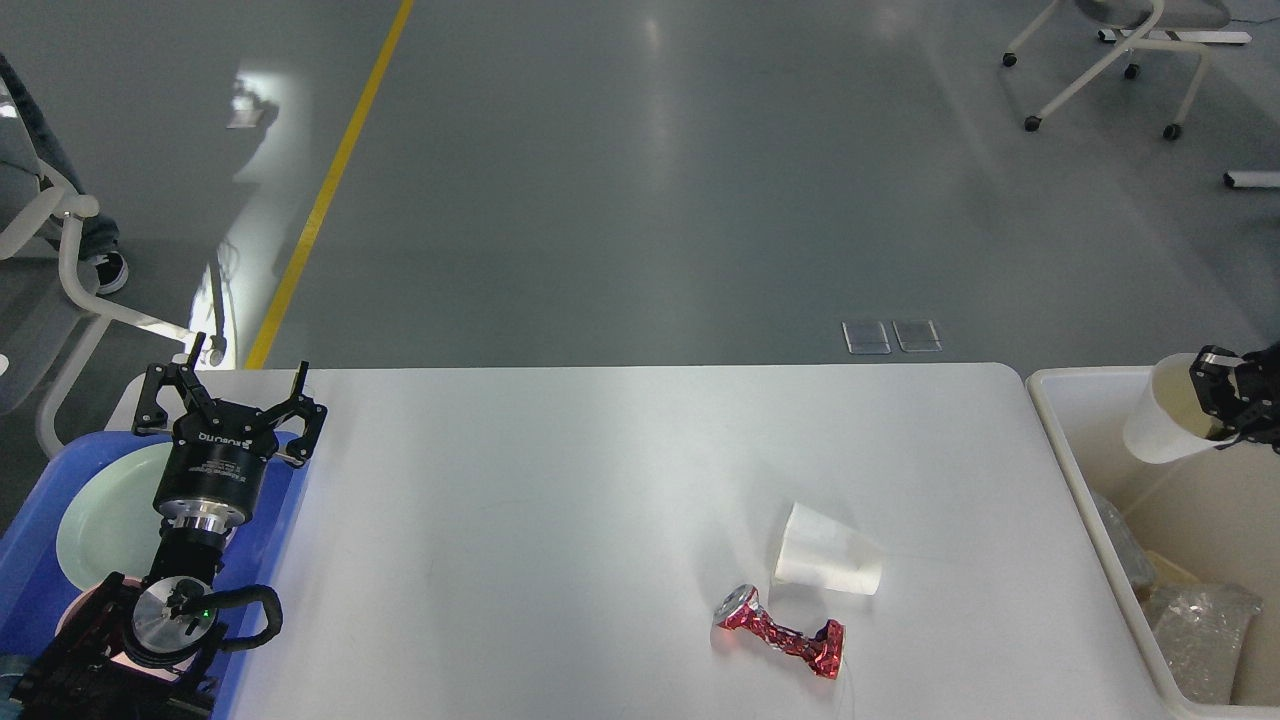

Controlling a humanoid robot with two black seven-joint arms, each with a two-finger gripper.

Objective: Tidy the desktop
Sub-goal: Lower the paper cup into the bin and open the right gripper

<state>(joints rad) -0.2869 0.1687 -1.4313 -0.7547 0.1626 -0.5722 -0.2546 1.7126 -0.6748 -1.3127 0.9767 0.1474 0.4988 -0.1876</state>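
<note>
The white-grey desktop [560,500] fills the middle. A white paper cup [828,564] lies on its side at the right centre. A crushed red can [782,630] lies just in front of it. My left gripper [246,372] is open and empty, pointing forward above the blue tray [30,545] at the desktop's left edge. My right gripper [1220,400] is at the far right, shut on a second white paper cup [1160,410], holding it tilted above the off-white bin [1075,470].
The blue tray holds a pale green plate [105,520]. The bin holds clear plastic wrappers [1200,630]. White chair frames [1110,60] stand on the grey floor behind, with another [70,250] at far left. A yellow line [330,180] runs across the floor.
</note>
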